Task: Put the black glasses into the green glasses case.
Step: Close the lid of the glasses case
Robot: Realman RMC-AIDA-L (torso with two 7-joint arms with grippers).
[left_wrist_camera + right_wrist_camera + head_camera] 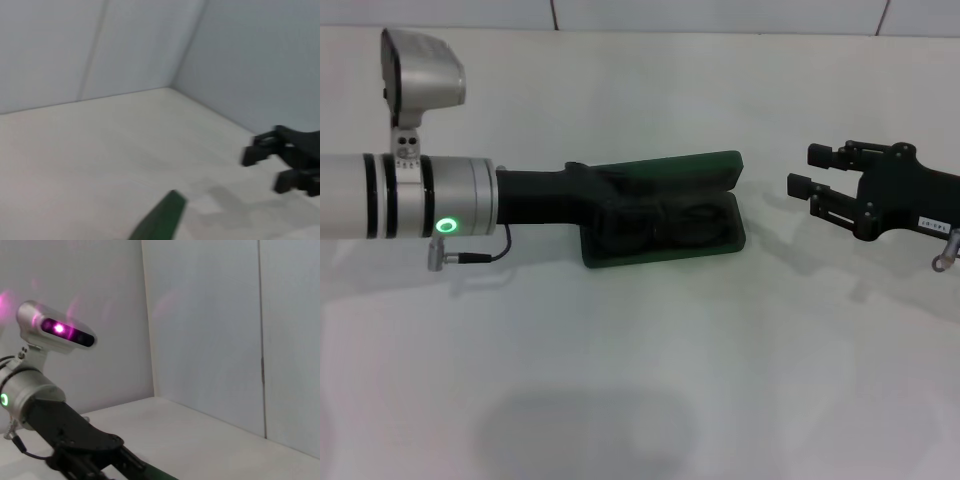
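Black glasses (665, 225) sit inside the green glasses case (715, 240), in the lower tray; frame barely separable from the dark lining, two rounded lens outlines readable in head view. Case is open, lid (690, 168) tilted up along the far side, tray flat on the white table (640, 380). Case sits mid-table, nearer the far edge than the near one.

Left gripper (605, 200): reaches in from the table's left side, its black body overlapping the case's left end, over or in the tray. Fingertips merge with the dark case interior, so can't tell whether they touch the glasses, but the fingers are apart. Green status LED (445, 225) lit on the silver wrist ring, thin cable looped below it, wrist camera housing (420, 70) standing above the arm.

Right gripper (815, 183): off to the right of the case, clearly apart from it, fingers spread with a visible gap, holding nothing. It points toward the case.

Left wrist view: only one green corner of the case (162, 217) shows, plus the right gripper (265, 167) farther off over the table, wall panels behind.

Right wrist view: left arm and its camera housing (55, 332) with a magenta light, the left gripper's black body (75, 437) sloping down onto a sliver of green case edge (160, 474).
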